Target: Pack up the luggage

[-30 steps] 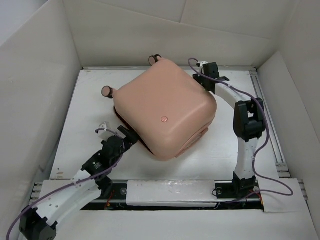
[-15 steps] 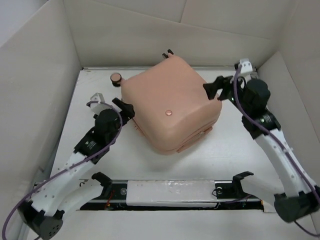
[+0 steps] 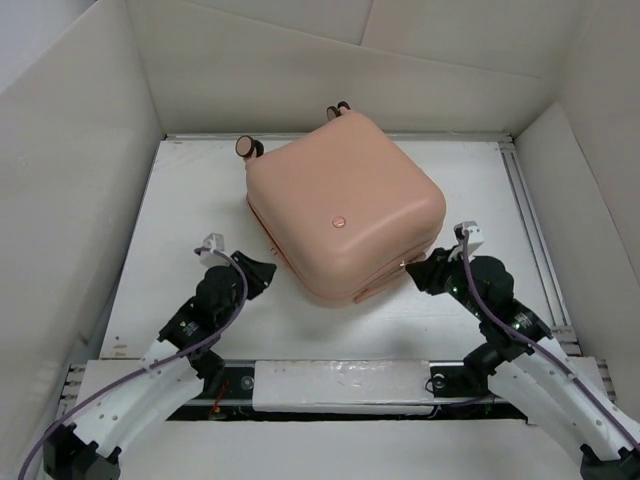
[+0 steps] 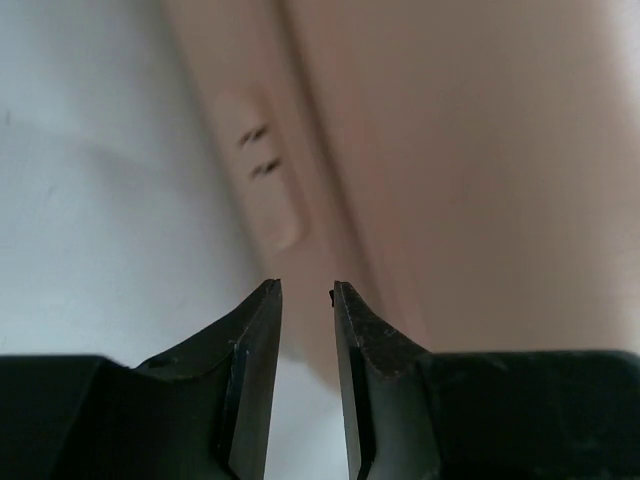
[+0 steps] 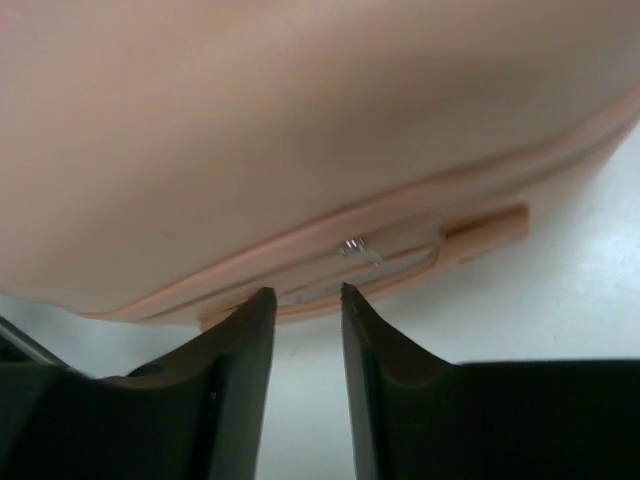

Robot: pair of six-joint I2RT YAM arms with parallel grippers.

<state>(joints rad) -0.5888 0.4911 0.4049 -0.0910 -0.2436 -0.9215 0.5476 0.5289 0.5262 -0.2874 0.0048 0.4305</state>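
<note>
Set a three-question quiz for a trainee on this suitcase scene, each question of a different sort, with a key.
1. True or false: the luggage lies wide open with its lining showing.
2. Where is the left gripper? A: by the luggage's near left side. B: resting on top of the shell. C: behind the luggage at the far wall.
3. Short answer: what does the right gripper hold between its fingers?

Key: 1 false, only the closed pink shell shows. 2 A. 3 nothing, the narrow gap is empty and points at the seam.
</note>
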